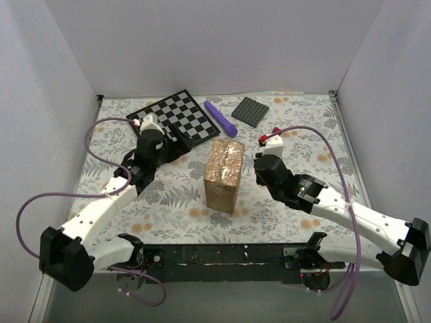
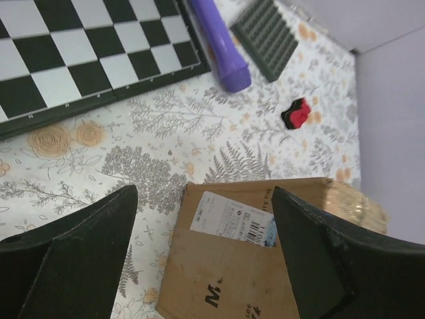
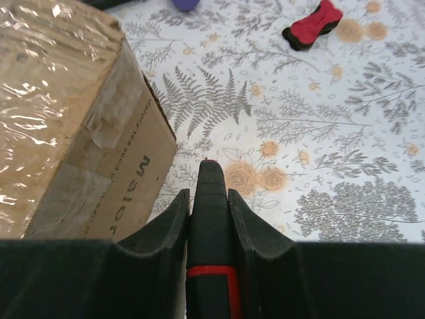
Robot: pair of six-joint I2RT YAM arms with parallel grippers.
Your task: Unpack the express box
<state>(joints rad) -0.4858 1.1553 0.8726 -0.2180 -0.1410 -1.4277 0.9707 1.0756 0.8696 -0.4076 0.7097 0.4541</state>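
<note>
The express box point(image 1: 224, 173) is a brown carton with glossy tape on top, standing mid-table. In the left wrist view its side point(image 2: 232, 279) shows a white label and black print. In the right wrist view it point(image 3: 60, 119) fills the upper left. My left gripper point(image 1: 176, 145) is open and empty left of the box, and its jaws point(image 2: 202, 199) frame the box's labelled side without touching it. My right gripper point(image 1: 260, 159) is just right of the box. It is shut point(image 3: 209, 196) on a black tool with a red band point(image 3: 211, 219), whose tip points at the cloth.
A chessboard point(image 1: 172, 116) lies at the back left, a purple cylinder point(image 1: 221, 118) beside it and a dark grey studded plate point(image 1: 250, 111) further right. A small red and black piece point(image 3: 312, 24) lies on the cloth beyond my right gripper. White walls enclose three sides.
</note>
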